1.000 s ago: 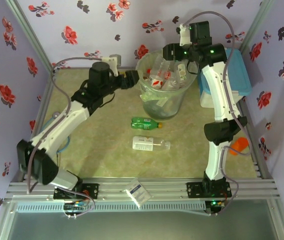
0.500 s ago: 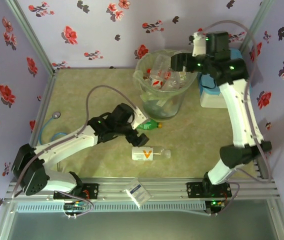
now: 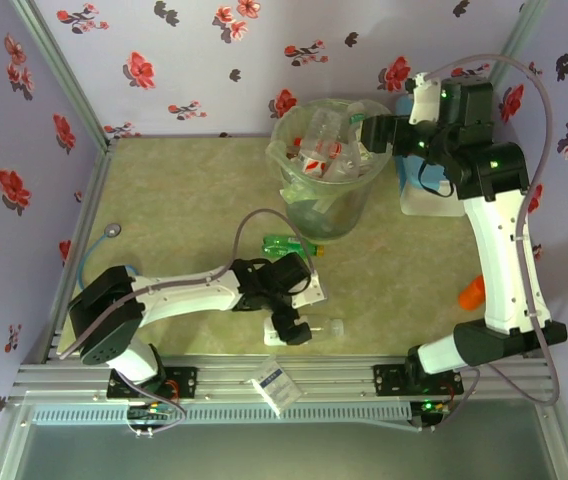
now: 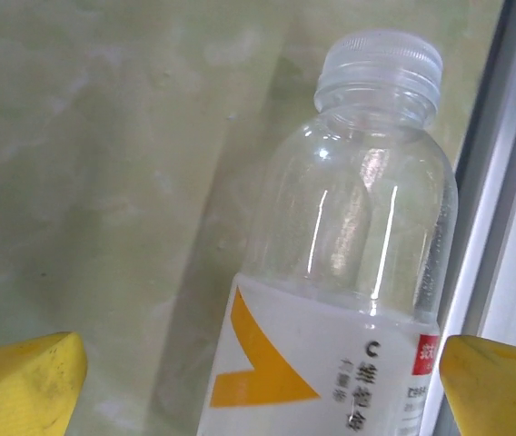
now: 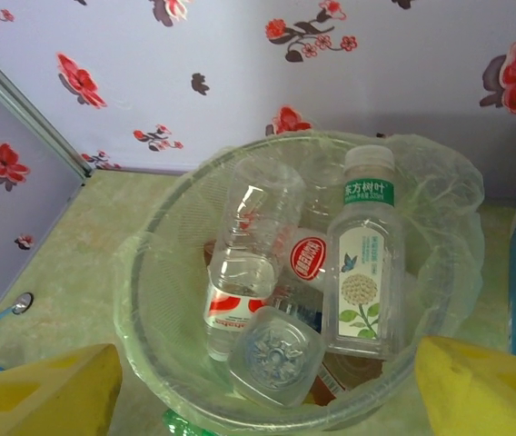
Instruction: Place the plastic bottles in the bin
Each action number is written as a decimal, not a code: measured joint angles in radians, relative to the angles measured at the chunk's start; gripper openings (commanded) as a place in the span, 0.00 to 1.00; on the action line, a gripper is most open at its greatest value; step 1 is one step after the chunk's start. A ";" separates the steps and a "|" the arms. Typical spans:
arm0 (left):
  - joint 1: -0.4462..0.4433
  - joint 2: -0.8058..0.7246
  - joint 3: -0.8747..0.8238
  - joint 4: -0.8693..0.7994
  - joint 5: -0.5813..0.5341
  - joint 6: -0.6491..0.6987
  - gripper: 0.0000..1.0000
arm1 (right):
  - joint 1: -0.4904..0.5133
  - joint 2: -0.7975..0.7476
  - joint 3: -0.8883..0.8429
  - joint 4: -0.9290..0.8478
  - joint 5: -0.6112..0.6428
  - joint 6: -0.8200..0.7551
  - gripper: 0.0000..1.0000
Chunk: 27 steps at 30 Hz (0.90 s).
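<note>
Beside the aluminium front rail, a clear plastic bottle with a white, orange-marked label lies on the green tabletop. The left jaws stand wide astride it, seemingly lining up a grasp. Beyond lies a green bottle. Farthest, the right jaws gape empty over the translucent bag-lined bin, which already holds several bottles.

"东方树叶" is printed on the green band of the tall bottle in the bin. An orange V and a "C" beside Chinese characters are borne by the white-labelled bottle.
</note>
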 measured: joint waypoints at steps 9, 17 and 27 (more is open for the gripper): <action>-0.054 0.050 0.012 -0.025 -0.014 0.003 1.00 | -0.003 -0.003 -0.017 0.000 0.020 0.000 0.84; -0.077 0.128 0.016 -0.050 -0.091 0.010 0.99 | -0.013 -0.010 -0.023 0.000 0.030 -0.001 0.84; -0.072 0.129 0.015 -0.049 -0.157 0.013 0.80 | -0.016 -0.032 -0.051 0.000 0.031 -0.008 0.84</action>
